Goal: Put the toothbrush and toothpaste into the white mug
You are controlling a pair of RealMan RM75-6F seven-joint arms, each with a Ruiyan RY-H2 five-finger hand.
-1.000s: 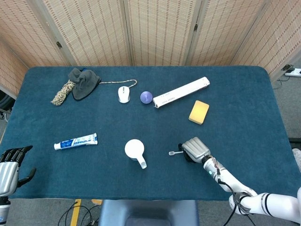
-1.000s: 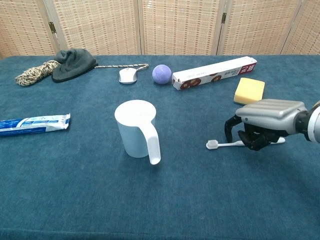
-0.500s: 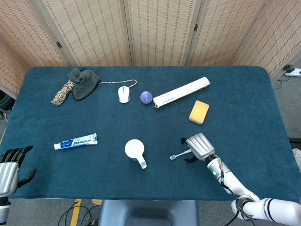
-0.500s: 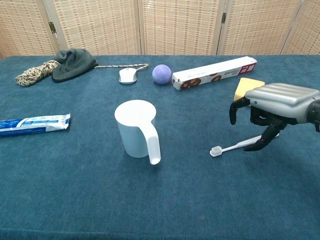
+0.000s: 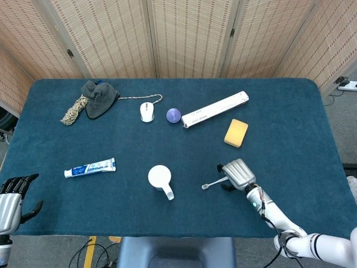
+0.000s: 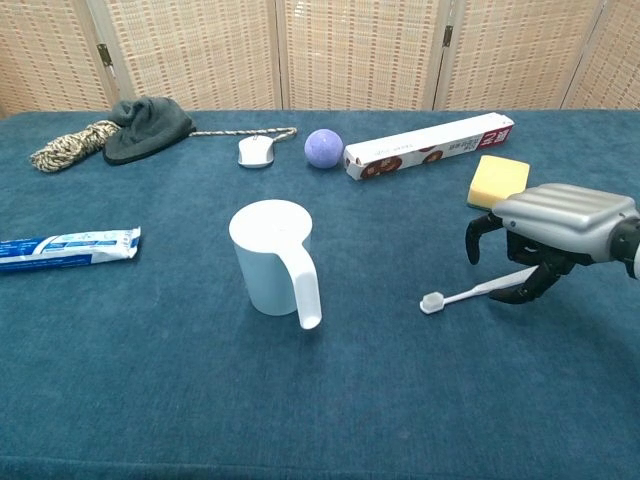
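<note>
Still on the table, the toothbrush (image 6: 470, 293) lies with its handle end under the right robot hand (image 6: 555, 235). Such a thin grip may let it swing or slip before reaching the mug (image 6: 272, 256) on the hand's left.

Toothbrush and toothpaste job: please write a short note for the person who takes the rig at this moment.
Right hand: partly open over the handle end of the toothbrush, brush head pointing toward the white mug.
Left hand: open, at the table's near left edge, holding nothing.
Toothpaste: lies flat, left of the mug, untouched.
Mug: upright, handle toward the robot; nothing shows above its rim.
Done: nothing yet.
Left: put the toothbrush into the mug, then the toothpaste.
</note>
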